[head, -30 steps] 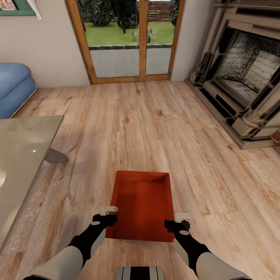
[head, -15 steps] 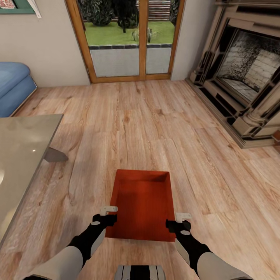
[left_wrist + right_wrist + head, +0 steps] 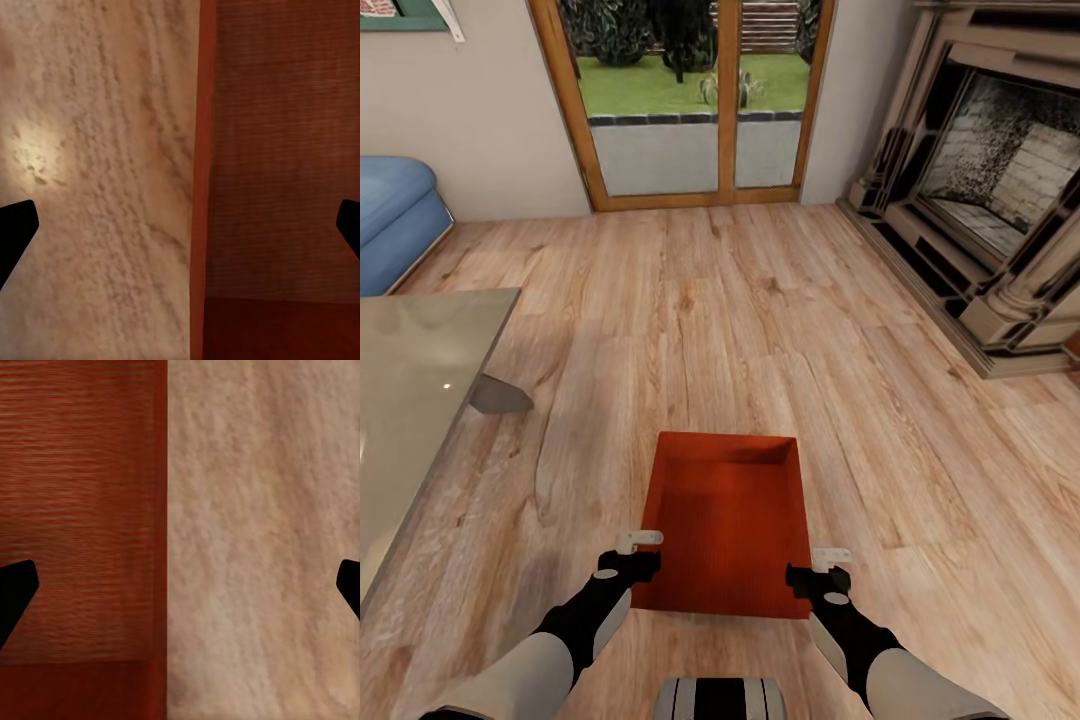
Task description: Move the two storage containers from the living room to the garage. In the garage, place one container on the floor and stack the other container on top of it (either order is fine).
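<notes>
- One storage container (image 3: 725, 520) is seen in the lower middle of the head view, an orange-red open-top bin over the wood-plank floor (image 3: 760, 330) of the living room; whether it rests on the planks or is lifted cannot be told.
- The left gripper (image 3: 640, 540) is placed at the bin's left wall near its near corner, the right gripper (image 3: 830, 555) at the right wall.
- In the left wrist view, the bin's wall (image 3: 201, 180) is seen running between two dark fingertips (image 3: 15, 225) spread wide at the frame edges, so the jaws are parted around it, not clamped.
- In the right wrist view, the same is seen: the wall (image 3: 159, 510) lies between widely spread fingertips (image 3: 13, 585), jaws released.
- Both arms are cut off by the lower frame edge.
- A blue sofa (image 3: 395, 220) is cropped at the left edge, and a glass-topped table (image 3: 410, 400) is cropped below it.
- The glass doors (image 3: 700, 100) at top centre and the fireplace (image 3: 990, 180) at upper right are cut off too.
</notes>
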### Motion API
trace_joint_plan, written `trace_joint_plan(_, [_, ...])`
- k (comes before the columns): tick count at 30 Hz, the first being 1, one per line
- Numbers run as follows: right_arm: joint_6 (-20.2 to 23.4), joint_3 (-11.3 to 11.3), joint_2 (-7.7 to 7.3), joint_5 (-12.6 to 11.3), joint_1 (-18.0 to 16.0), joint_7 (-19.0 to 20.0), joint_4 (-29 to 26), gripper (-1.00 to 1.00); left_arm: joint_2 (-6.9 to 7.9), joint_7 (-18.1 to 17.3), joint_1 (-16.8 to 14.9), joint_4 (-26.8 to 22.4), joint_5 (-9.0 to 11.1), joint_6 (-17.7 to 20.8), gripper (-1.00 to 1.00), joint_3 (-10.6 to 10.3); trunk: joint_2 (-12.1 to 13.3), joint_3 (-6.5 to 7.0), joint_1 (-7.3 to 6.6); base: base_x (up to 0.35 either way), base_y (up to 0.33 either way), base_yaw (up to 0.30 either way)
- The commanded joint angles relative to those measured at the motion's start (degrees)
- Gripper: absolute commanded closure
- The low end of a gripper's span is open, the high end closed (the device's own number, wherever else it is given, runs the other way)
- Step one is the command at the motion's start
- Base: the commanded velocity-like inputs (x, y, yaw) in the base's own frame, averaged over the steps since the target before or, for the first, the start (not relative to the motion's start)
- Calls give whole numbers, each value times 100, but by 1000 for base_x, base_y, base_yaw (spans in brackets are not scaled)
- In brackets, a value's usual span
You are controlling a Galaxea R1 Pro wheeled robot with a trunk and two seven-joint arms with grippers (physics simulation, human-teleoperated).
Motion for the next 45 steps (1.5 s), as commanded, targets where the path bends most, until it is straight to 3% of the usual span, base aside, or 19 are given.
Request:
trace_joint_plan(1, [-22, 45, -2, -53, -4, -31, 6, -100, 4, 42, 0, -12, 59, 30, -100, -49, -1, -3, -1, 0, 0, 0])
trace_joint_plan(45, [-21, 86, 32, -19, -1, -13, 6, -100, 1, 42, 0, -12, 59, 30, -100, -44, -1, -3, -1, 1, 0, 0])
